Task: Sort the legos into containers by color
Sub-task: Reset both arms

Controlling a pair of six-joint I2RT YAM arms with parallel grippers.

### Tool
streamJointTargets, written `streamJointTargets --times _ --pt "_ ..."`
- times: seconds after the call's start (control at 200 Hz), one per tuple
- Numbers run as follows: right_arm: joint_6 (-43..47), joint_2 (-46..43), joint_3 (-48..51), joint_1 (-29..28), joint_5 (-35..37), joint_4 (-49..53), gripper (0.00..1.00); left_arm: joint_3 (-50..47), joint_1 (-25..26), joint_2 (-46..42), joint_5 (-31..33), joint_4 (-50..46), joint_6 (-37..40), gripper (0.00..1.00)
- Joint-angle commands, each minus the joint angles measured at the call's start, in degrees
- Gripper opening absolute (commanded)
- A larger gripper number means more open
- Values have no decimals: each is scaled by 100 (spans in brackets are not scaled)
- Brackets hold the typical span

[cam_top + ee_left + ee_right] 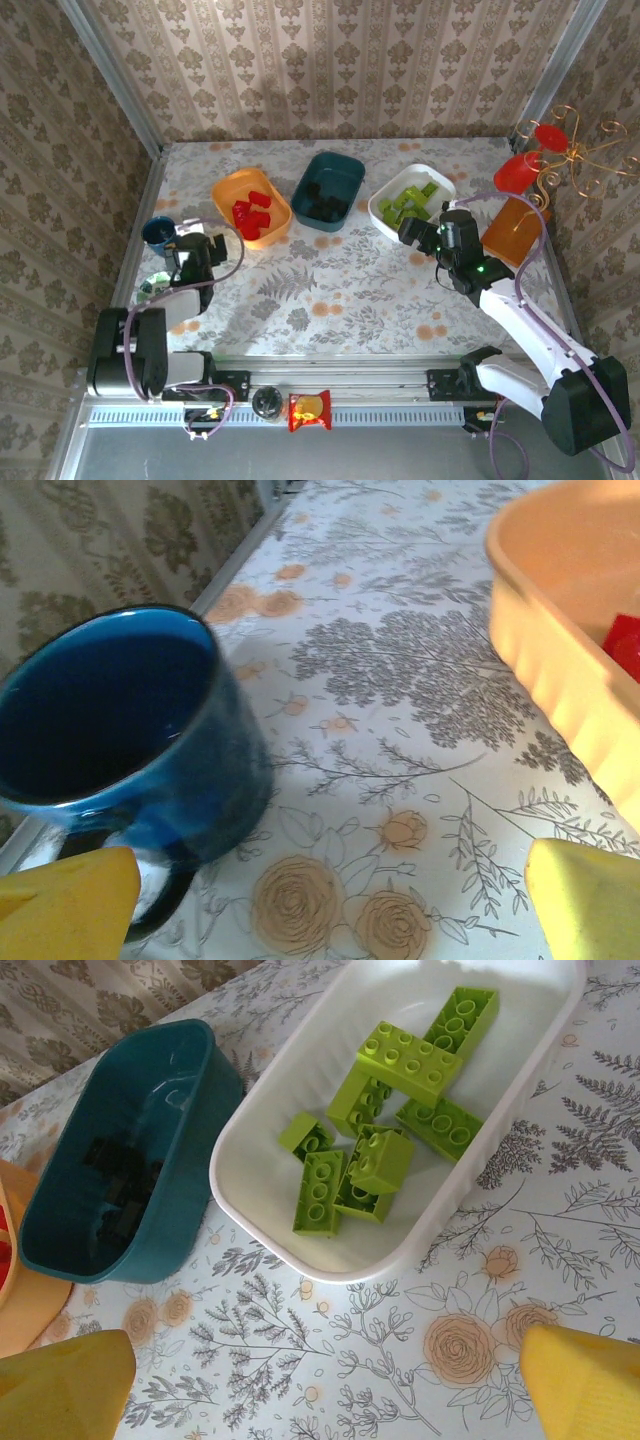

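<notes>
Three containers stand in a row at the back of the table. The orange bin holds red legos. Black legos lie in the dark teal bin. The white bin holds several lime green legos. My left gripper is open over bare tablecloth, between a blue cup and the orange bin. My right gripper is open just in front of the white bin, with nothing between its yellow fingertips.
A dark blue cup stands close to the left gripper, and a small patterned bowl sits beside the left arm. At the right edge are an orange block and a wire stand with red pieces. A snack packet lies by the arm bases.
</notes>
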State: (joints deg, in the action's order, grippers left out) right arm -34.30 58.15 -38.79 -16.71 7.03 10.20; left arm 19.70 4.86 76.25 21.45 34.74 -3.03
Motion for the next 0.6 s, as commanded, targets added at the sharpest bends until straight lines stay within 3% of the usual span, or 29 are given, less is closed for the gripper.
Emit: streamJointTargets --times 0.0,0.195,0.255,0.38,0.595 --pt "-33 -13 68 10 200 -117 100 -17 -31 433 -401 1555 567 100" --pt "18 -135 142 23 320 -209 100 -341 -77 1480 -950 3283 766 100" --pt "55 -142 156 29 313 -262 100 -233 -202 1243 -1186 2645 551 100" --pt "42 -120 175 34 383 -268 100 -90 -456 1265 -1551 2401 358 100" --pt "40 -104 218 34 551 -290 100 16 -431 1311 -1351 2309 399 100"
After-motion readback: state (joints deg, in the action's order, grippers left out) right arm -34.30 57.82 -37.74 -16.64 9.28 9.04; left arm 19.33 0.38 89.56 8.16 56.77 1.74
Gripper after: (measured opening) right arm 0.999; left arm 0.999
